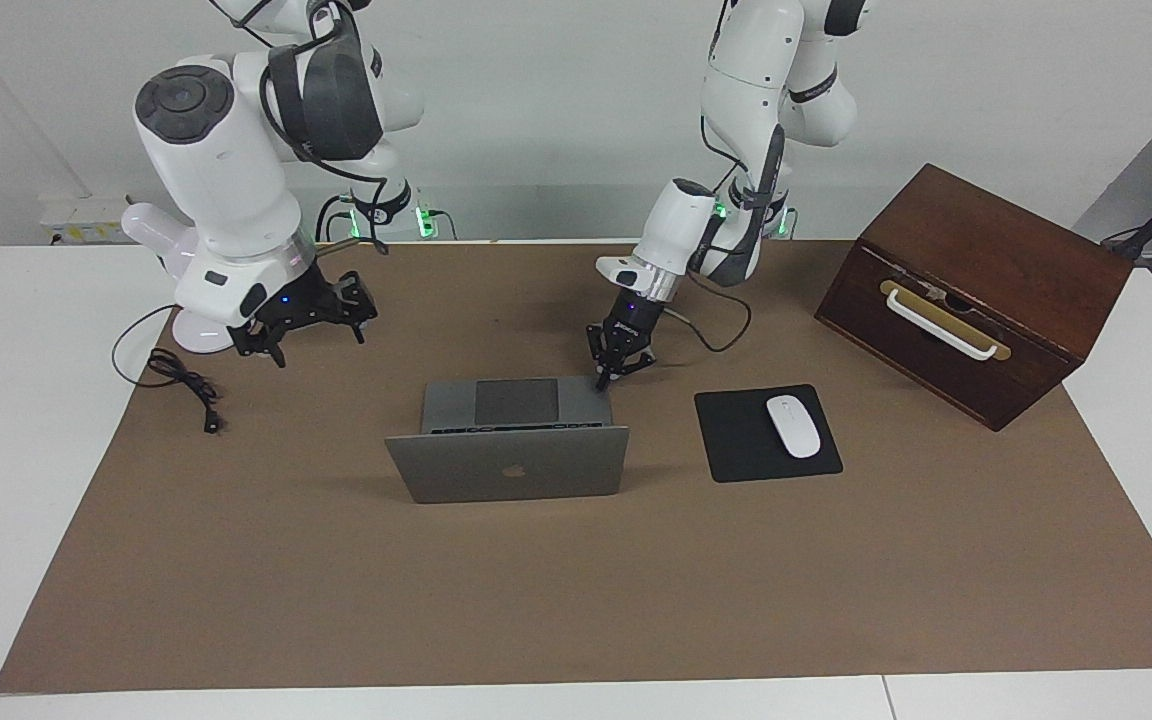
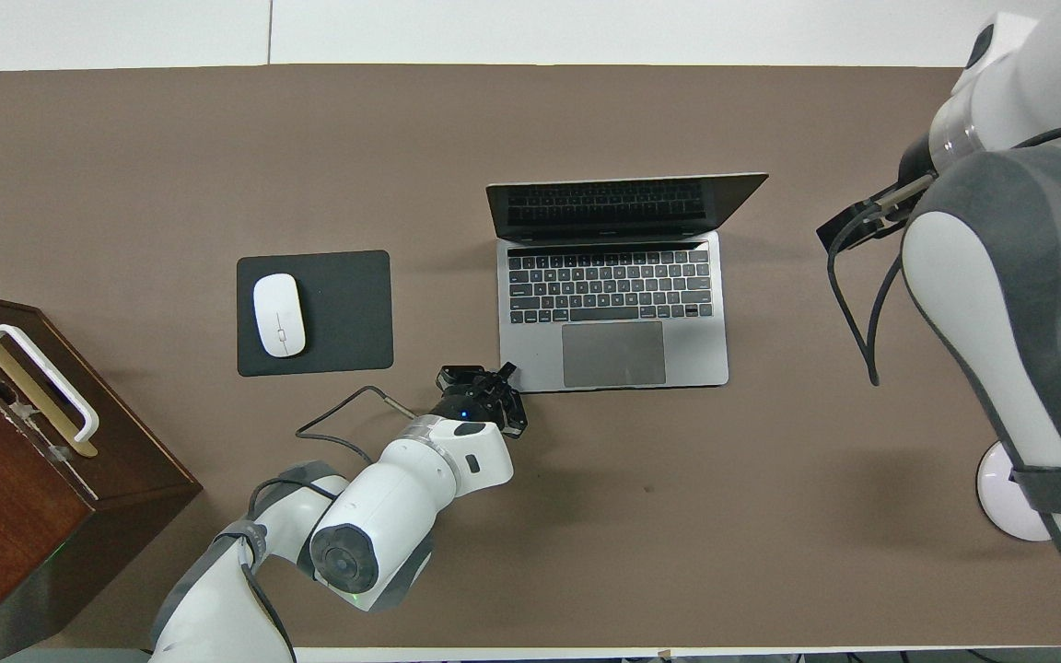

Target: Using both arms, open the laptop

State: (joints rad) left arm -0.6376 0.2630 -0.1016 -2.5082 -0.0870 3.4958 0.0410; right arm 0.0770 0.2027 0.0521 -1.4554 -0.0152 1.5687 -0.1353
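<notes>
Mouse (image 1: pixel 793 426) on mouse pad (image 1: pixel 736 450) beside laptop (image 1: pixel 511 465).

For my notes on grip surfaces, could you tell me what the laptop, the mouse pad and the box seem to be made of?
Laptop: apparently brushed metal, an even silver-grey matt sheen. Mouse pad: probably soft fabric or rubber, flat dull black. Box: dark stained wood by its reddish grain, with a white handle on a brass-coloured plate.

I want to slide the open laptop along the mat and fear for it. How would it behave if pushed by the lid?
The laptop is thin metal, so probably stiff. Its lid stands raised on a hinge, so a push there would likely swing the lid rather than move the base. The left gripper, shut, rests at the deck's corner and may pin it.
</notes>
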